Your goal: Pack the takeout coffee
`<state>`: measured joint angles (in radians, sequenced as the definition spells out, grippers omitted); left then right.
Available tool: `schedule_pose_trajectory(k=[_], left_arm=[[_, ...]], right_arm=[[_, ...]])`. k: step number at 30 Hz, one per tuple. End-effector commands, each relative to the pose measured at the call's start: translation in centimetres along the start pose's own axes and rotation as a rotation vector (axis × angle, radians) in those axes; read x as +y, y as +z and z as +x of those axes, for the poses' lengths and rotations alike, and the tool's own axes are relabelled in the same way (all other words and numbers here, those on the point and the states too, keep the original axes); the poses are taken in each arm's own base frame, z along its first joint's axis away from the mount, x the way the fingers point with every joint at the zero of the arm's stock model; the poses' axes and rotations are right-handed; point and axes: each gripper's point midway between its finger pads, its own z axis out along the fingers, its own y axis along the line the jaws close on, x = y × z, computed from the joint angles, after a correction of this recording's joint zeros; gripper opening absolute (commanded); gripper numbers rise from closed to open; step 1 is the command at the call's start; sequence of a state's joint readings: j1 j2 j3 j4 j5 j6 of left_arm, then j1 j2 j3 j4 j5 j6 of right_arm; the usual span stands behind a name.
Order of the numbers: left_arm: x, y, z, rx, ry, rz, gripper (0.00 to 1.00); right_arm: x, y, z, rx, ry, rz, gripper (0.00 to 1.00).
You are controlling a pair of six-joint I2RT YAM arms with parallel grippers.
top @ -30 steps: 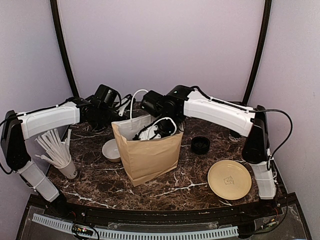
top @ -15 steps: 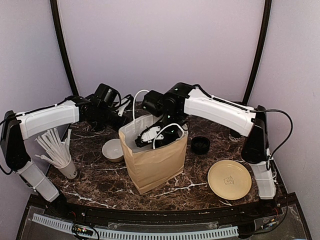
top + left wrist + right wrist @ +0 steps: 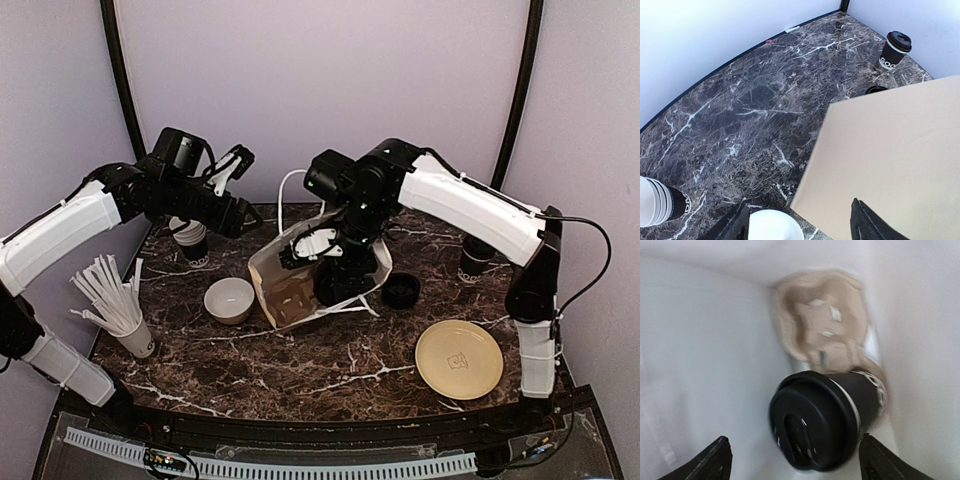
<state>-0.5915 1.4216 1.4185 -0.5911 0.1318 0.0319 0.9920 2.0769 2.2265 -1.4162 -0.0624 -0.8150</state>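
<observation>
table (image 3: 300, 372) dark marble | paper bag (image 3: 292, 296) (tilted) | white bowl (image 3: 229, 299) | yellow plate (image 3: 459, 358) | lid stack (image 3: 401, 290) | lidded cup (image 3: 894, 50)

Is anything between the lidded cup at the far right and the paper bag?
Yes. A low stack of black lids sits between the cup and the bag, close beside the bag. The right arm also reaches into the bag from that side.

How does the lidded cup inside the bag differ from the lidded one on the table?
The bagged cup is enclosed by the paper bag, just beyond the open right gripper; the table cup stands upright in the open on the marble table, untouched. The bagged cup is packed; the table cup is not yet. Both are black with black lids and white lettering.
</observation>
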Motion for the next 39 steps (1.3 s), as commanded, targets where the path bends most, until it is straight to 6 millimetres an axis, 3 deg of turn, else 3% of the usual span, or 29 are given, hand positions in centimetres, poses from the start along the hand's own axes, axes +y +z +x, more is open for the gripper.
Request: schedule_pose_trajectory(k=[1,6,14,19,24,30,35,39], left_arm=[[-2.5,-3.4,-1.2,-0.045,0.047,0.13,0.72],[-5.4,-4.8,-2.2,-0.095,0.046,0.291,0.72],[-7.7,-5.2,-2.2,-0.118,0.066,0.397,0.73],[-8.5,-4.2,-2.5,-0.123,0.102,0.382,0.74],[-9.7,-2.0,-2.6,-0.081,0.147,0.382,0.74],[-9.9,-0.1,-2.1,-0.039,0.169,0.352,0.73],[-11.4,-1.1,-1.9,-0.047,0.17,0.442,0.72],[-12.3,-2.5,-2.0,-0.088,0.186,0.494,0.74]], right_arm=[[0.1,-1.2,0.2,-0.032,0.012,-0.001,0.98],[-0.5,-2.0,-0.2,-0.066,0.02,0.015,0.99],[-2.0,-1.9,0.3,-0.064,0.072,0.052,0.99],[-2.5,-1.6,0.6,-0.056,0.096,0.064,0.99],[-2.4,-0.7,1.2,-0.027,0.098,0.06,0.96],[-0.7,2.3,2.9,0.053,0.059,0.039,0.98],[0.2,3.5,3.3,0.081,-0.016,0.122,0.99],[-0.1,3.7,2.9,0.073,-0.027,0.175,0.98]])
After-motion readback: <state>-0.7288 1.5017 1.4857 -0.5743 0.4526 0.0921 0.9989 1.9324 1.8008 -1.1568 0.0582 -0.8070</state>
